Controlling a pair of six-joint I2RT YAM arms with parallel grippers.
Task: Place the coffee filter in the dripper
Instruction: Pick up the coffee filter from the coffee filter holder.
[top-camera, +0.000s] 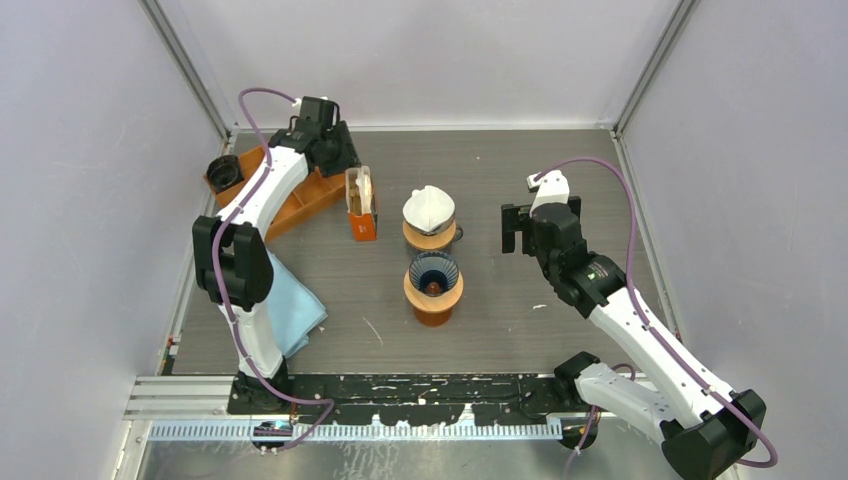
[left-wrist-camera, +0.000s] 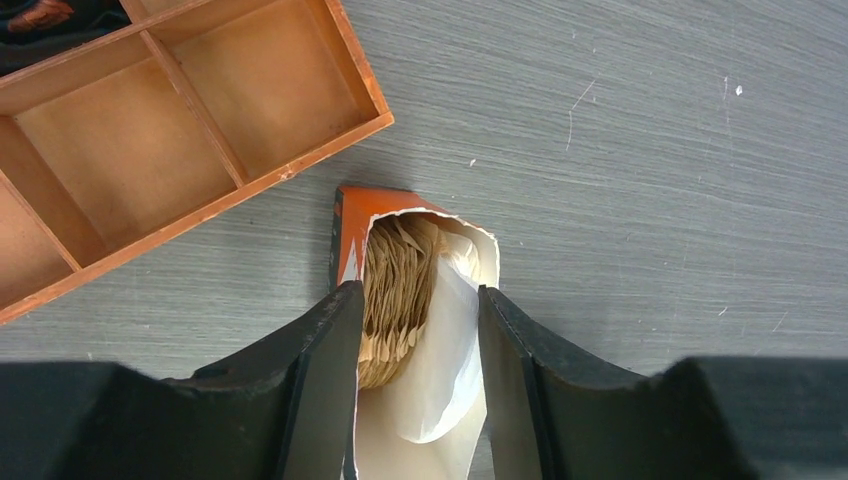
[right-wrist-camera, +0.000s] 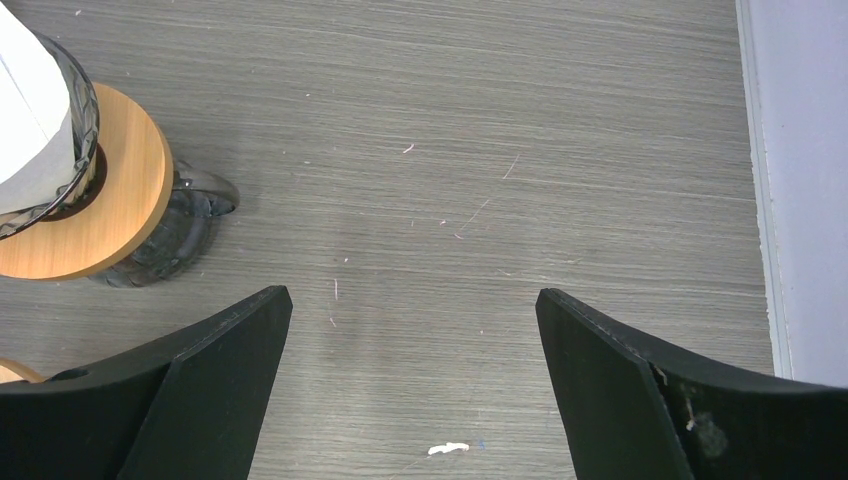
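Observation:
An orange packet (top-camera: 361, 205) stands upright left of centre, its torn mouth showing a stack of brown coffee filters (left-wrist-camera: 398, 285) and a white flap. My left gripper (left-wrist-camera: 417, 292) reaches down over that mouth, one finger against each side of the packet (left-wrist-camera: 372, 208), closing on it. The empty dripper (top-camera: 433, 275), dark inside with a wooden collar, stands in the middle. Behind it a second dripper (top-camera: 429, 212) holds a white filter; its wooden collar (right-wrist-camera: 105, 200) shows at the left of the right wrist view. My right gripper (top-camera: 512, 228) hovers wide open to the right of both, and between its jaws (right-wrist-camera: 412, 292) there is only table.
An orange wooden tray (top-camera: 300, 205) with dividers lies at the back left, its rim (left-wrist-camera: 300, 160) close to the packet. A black cup (top-camera: 225, 172) stands at its far end. A blue cloth (top-camera: 295, 305) lies beside the left arm. Walls enclose the table.

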